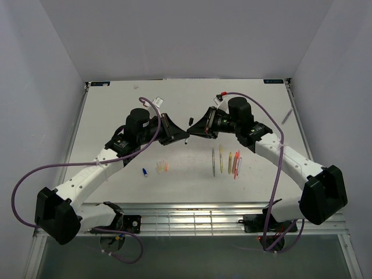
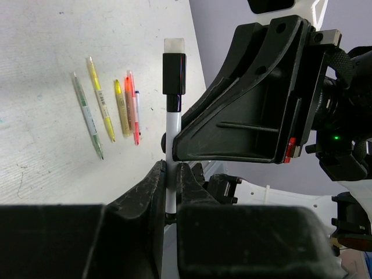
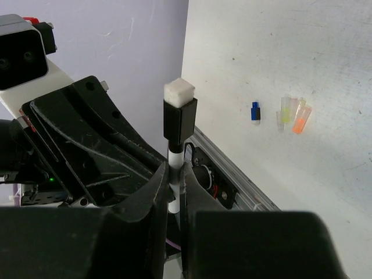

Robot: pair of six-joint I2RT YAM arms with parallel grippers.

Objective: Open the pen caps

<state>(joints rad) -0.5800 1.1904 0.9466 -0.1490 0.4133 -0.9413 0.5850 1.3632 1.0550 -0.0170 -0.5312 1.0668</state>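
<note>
Several caps lie loose on the tabletop (image 1: 116,104), toward its near edge and left of the middle. The blue cap (image 3: 254,112) sits a little apart, with the yellow cap (image 3: 282,115), pink cap (image 3: 294,106) and orange cap (image 3: 301,121) among those bunched together. Right of the middle, also toward the near edge, a row of pens (image 2: 122,110) lies side by side. Judging by the loose caps, these are the ones already dealt with, though their tips are too small to check.

Another, the black cap (image 2: 174,72), is not yet off. It sits on the end of the white pen (image 2: 171,125), which is held in the air above the middle of the tabletop. The left claw (image 2: 170,174) is pinched tight on the white barrel. The right claw (image 3: 174,174) is likewise closed on the barrel just below the cap, so both hold the same pen and neither has the cap itself.

By my reckoning the job is mostly done. What is left is a grip on the black cap, a pull apart, and setting the pieces down.
</note>
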